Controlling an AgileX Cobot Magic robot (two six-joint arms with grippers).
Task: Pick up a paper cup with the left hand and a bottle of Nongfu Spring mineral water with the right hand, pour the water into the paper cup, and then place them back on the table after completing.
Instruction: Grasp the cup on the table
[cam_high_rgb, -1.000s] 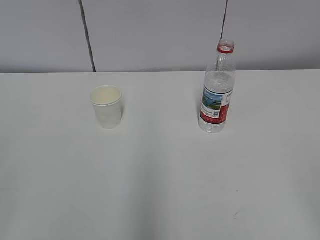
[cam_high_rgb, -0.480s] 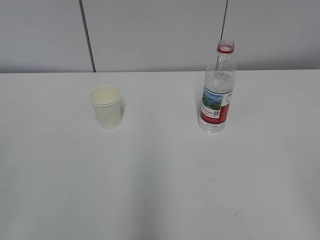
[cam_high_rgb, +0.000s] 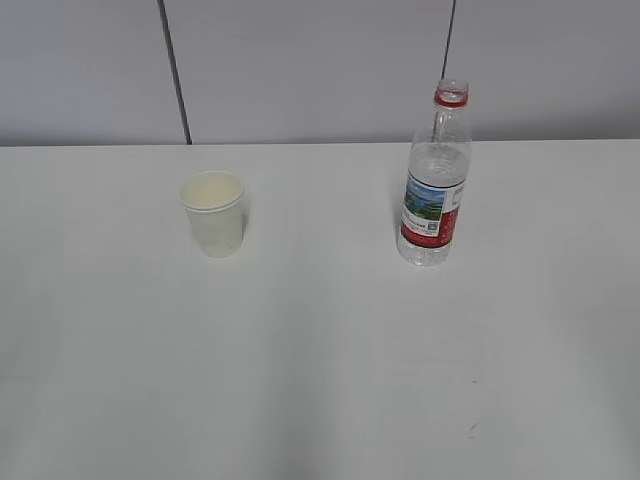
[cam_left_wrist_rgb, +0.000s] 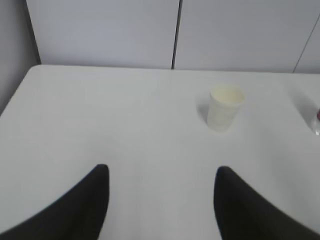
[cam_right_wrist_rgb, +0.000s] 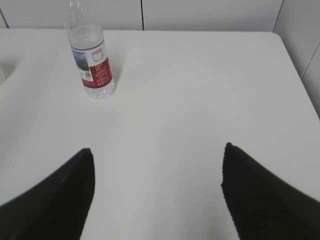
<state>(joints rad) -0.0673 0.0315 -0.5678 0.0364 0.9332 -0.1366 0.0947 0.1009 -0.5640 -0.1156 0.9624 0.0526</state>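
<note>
I have the paper cup upright on the table at left and the capless bottle upright well apart at right, each staged on its own arm's side. Both claws stand spread and empty, left hand facing the cup, right hand facing the bottle, ready for approach.

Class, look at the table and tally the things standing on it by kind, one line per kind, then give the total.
Paper cup: 1
Water bottle: 1
Total: 2
</note>
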